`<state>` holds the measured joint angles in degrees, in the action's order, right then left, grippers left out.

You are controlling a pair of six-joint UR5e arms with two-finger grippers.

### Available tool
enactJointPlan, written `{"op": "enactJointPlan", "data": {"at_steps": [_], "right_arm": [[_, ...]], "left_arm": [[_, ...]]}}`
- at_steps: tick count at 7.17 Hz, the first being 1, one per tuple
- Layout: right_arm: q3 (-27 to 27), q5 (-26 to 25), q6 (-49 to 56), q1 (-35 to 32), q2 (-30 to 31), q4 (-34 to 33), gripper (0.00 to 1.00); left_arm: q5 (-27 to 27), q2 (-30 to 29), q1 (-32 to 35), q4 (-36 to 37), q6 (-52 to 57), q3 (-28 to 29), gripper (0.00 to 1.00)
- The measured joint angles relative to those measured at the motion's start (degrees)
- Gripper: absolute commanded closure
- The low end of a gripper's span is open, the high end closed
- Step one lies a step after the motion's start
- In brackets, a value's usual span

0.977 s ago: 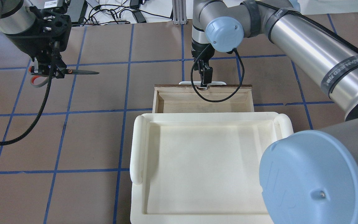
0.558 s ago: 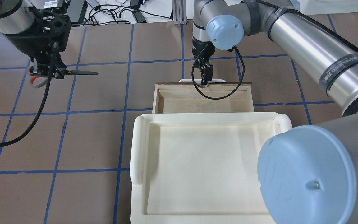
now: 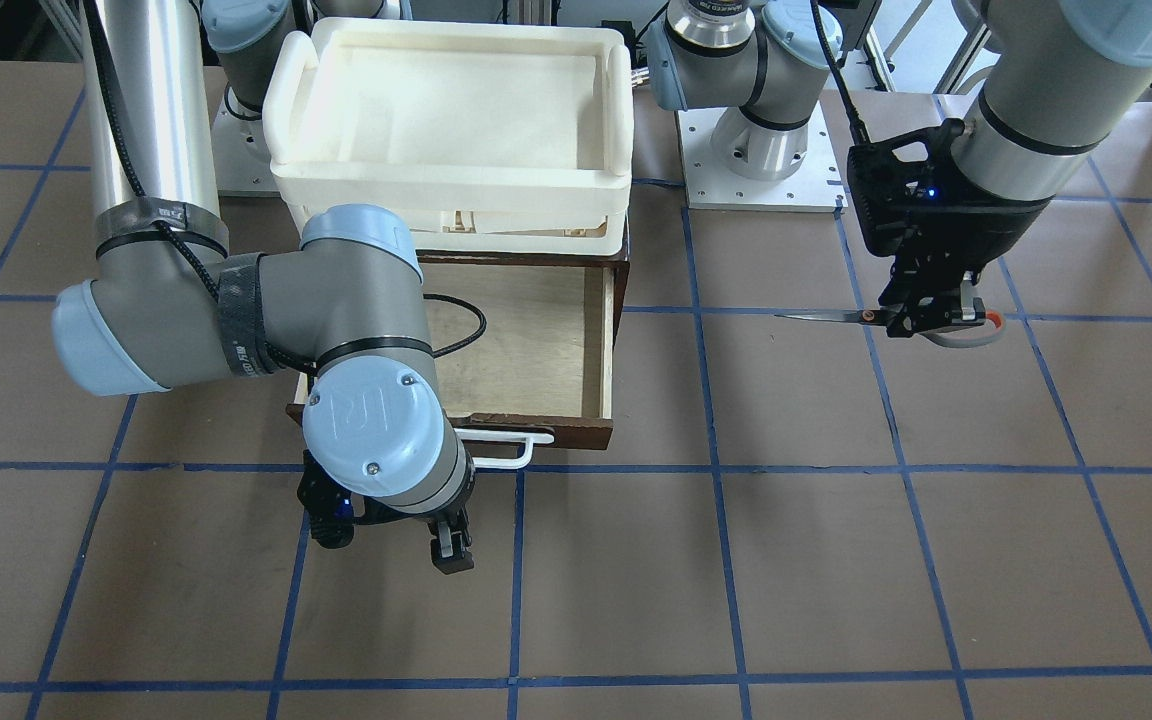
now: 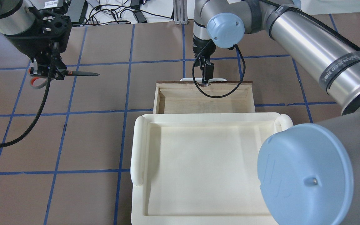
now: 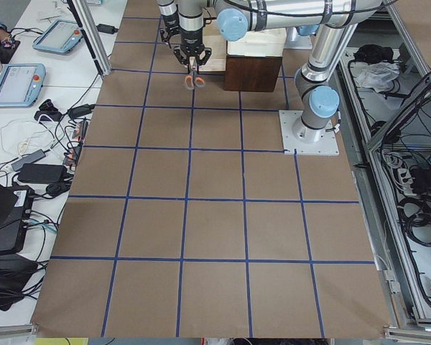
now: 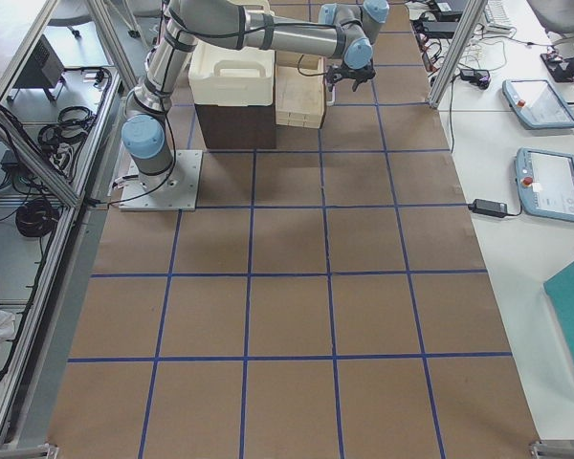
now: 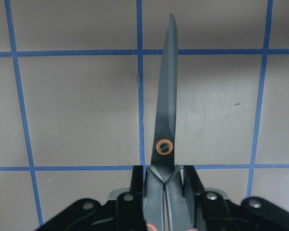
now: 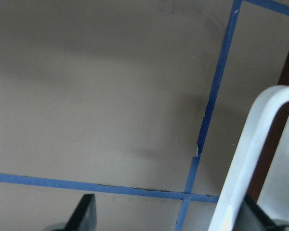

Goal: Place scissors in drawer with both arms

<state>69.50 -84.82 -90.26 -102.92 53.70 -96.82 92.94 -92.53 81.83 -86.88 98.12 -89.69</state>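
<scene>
My left gripper (image 4: 47,72) is shut on the scissors (image 4: 81,73) near their pivot and holds them above the table, far to the left of the drawer, blades pointing toward it. The left wrist view shows the closed dark blades (image 7: 166,110) sticking out from between the fingers (image 7: 135,190). The brown wooden drawer (image 4: 173,83) stands pulled out, its pale interior (image 3: 536,340) bare. My right gripper (image 4: 205,76) is at the drawer's white bar handle (image 3: 508,452), on its far side. Its fingers (image 8: 84,214) are spread wide, with the handle (image 8: 250,144) close to one of them.
A white foam tray (image 4: 141,150) sits on top of the cabinet above the drawer and covers its rear part in the overhead view. Brown table with a blue tape grid all around. The right arm's wrist (image 3: 376,440) overhangs the drawer's front corner.
The drawer front and my right gripper have shifted slightly farther from the robot, so the drawer is a little more open. My left gripper with the scissors has barely moved.
</scene>
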Motion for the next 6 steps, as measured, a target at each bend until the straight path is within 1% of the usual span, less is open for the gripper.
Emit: {"op": "enactJointPlan", "data": {"at_steps": [4, 6], "right_arm": [[-1.74, 0.01, 0.68, 0.04, -1.18, -0.04, 0.0], [-1.79, -0.07, 0.62, 0.08, -0.09, 0.87, 0.0]], "left_arm": [[-0.01, 0.32, 0.0, -0.09, -0.03, -0.04, 1.0], [0.18, 0.24, 0.0, -0.09, 0.01, -0.05, 1.0]]}}
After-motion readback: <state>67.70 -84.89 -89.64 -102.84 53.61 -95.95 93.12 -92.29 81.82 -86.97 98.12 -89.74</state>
